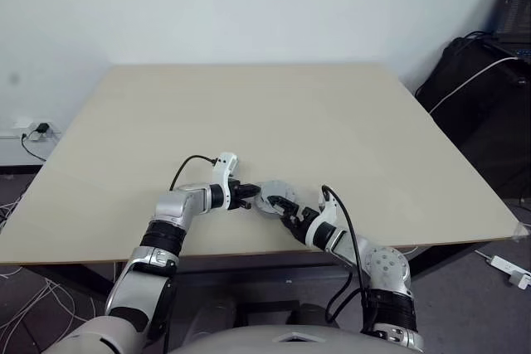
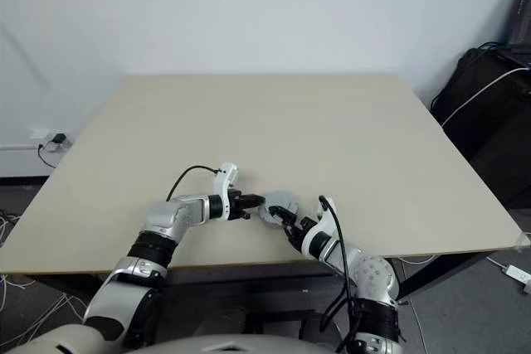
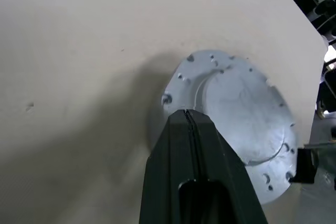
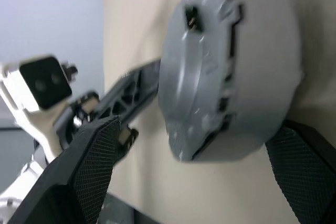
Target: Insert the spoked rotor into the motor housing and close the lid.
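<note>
Lid [image 3: 239,124]: seated smooth face up on the motor housing [image 4: 247,72], closing it.
Left gripper [image 3: 187,116]: fingers pressed together, tip laid against the lid's rim, seemingly to nudge it.
Right gripper [image 4: 194,156]: jaws spread wide around the housing, apparently bracing it.

no readable text, no labels, no brands, no numbers, no signs

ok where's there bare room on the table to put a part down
Nearly all of the table is bare: the whole far half up to the wall, plus both side stretches. The only crowded spot is near the front edge, where the left gripper and right gripper meet around the closed housing.
</note>
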Robot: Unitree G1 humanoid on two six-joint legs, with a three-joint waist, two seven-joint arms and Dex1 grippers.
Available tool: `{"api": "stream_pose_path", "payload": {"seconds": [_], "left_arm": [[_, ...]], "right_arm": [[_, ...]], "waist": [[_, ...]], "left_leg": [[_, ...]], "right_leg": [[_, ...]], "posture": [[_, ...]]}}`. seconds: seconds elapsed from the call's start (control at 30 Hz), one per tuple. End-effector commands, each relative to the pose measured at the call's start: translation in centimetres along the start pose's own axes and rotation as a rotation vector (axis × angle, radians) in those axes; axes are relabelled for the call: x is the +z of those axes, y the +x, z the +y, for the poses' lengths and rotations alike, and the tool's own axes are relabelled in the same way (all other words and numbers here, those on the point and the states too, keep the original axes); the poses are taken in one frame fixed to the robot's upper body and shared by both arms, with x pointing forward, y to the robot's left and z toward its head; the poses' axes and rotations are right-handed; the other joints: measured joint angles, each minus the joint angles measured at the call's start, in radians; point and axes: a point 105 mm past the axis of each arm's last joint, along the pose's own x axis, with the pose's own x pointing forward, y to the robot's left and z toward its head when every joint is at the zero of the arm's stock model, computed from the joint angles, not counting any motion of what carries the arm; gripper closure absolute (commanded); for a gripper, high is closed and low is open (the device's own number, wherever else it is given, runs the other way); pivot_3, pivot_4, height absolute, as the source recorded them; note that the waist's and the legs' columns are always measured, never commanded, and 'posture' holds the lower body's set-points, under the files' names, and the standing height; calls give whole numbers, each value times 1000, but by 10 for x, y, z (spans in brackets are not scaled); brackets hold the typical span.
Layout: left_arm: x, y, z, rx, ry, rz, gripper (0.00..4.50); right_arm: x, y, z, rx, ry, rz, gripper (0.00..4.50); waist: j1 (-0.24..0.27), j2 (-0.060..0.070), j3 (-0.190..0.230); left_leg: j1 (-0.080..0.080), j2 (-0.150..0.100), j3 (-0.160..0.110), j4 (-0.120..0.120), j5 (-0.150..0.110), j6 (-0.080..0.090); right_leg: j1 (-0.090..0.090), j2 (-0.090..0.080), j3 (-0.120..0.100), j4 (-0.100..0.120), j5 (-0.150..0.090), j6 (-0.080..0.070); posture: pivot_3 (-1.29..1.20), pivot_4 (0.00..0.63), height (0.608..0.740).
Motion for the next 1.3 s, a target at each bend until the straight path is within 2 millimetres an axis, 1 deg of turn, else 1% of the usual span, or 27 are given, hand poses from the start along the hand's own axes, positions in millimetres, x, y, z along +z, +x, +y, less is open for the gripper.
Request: {"api": "stream_pose_path", "payload": {"seconds": [0.03, 0.27, 0.3, 0.33, 0.4, 0.5, 0.53, 0.73, 0.83, 0.93, 1.0, 1.07, 1.13, 1.2, 1.23, 1.3], "left_arm": [[-11, 1, 2, 19, -15, 42, 4500], [-11, 1, 2, 21, -20, 36, 4500], [-11, 1, 2, 22, -20, 36, 4500], [-11, 1, 2, 22, -21, 35, 4500], [-11, 1, 2, 22, -22, 31, 4500], [-10, 0, 2, 21, -24, 24, 4500], [-10, 0, 2, 21, -24, 23, 4500], [-9, -1, 2, 22, -25, 9, 4500], [0, -4, 2, 33, -13, -56, 4500], [24, -9, 6, 105, 22, -228, 4500], [50, -21, 7, 184, 33, -450, 4500], [62, -34, 9, 291, 75, -589, 4500], [63, -45, 6, 365, 98, -676, 4500], [58, -54, 3, 408, 62, -735, 4500], [47, -50, 0, 347, -51, -702, 4500], [30, -47, -12, 199, -202, -688, 4500]], "right_arm": [[3, 14, 19, 68, 51, -66, 30], [0, 14, 21, 81, 37, -60, 30], [-1, 14, 21, 79, 34, -56, 393], [-1, 14, 21, 80, 29, -52, 583], [-2, 13, 21, 83, 25, -48, 1177], [-2, 13, 21, 80, 23, -46, 2214], [-2, 12, 20, 78, 23, -44, 2369], [-4, 10, 20, 78, 23, -36, 2380], [-3, 8, 19, 80, 28, -42, 2380], [1, 5, 18, 78, 34, -67, 2380], [8, 1, 20, 87, 41, -108, 2380], [15, -4, 24, 103, 46, -146, 2380], [23, -9, 29, 121, 45, -183, 2381], [30, -13, 34, 137, 44, -213, 2381], [33, -15, 38, 150, 45, -229, 2381], [39, -18, 44, 172, 48, -254, 2382]], "waist": [[2, 0, 0], [4, 0, 0], [5, 0, 0], [5, 0, 0], [5, 0, 0], [3, 1, -1], [3, 1, -1], [3, 1, -1], [3, 1, 0], [3, 2, 0], [5, 1, 1], [12, 1, 1], [17, 1, 1], [20, 1, 1], [20, 1, 1], [19, 2, 1]], "left_leg": [[0, 0, 0, 0, 0, 0], [0, 0, 0, 0, 0, 0], [0, 0, 0, 0, 0, 0], [0, 0, 0, 0, 0, 0], [0, 0, 0, 0, 0, 0], [-1, 0, 0, 0, 0, 0], [-1, 0, 0, 0, 0, 0], [-1, 0, 0, -1, 0, 0], [-1, 0, 0, -1, 0, 0], [-1, 0, 0, -1, 0, 0], [-3, 0, 0, -1, 0, 0], [-5, 0, 0, -1, -1, 1], [-7, 0, 1, -1, -1, 2], [-9, 0, 1, -1, -2, 3], [-10, 0, 2, -1, -2, 4], [-12, 0, 2, 0, -3, 5]], "right_leg": [[0, 0, 0, 0, 0, 0], [-1, 0, 1, 0, 1, 0], [-1, 1, 1, 1, 1, 0], [-1, 1, 1, 1, 1, 0], [-1, 1, 1, 1, 1, 0], [-3, 1, 2, 0, 1, 0], [-3, 1, 2, 0, 1, 0], [-3, 1, 3, 1, 0, -1], [-3, 1, 3, 1, 0, -1], [-4, 1, 4, 0, 0, -1], [-5, 1, 4, 0, 1, 0], [-7, 1, 4, 0, 1, 1], [-9, 1, 4, 0, 1, 1], [-11, 1, 5, 0, 1, 1], [-13, 1, 5, 0, 1, 1], [-15, 2, 5, 0, 1, 1]], "posture": [[0, 0, 740], [0, 0, 740], [0, 0, 740], [0, 0, 740], [0, 0, 740], [0, 0, 740], [0, 0, 740], [0, 0, 740], [0, 0, 740], [0, 0, 740], [0, 0, 740], [0, 0, 740], [0, 0, 740], [0, 0, 740], [0, 0, 740], [0, 0, 740]]}}
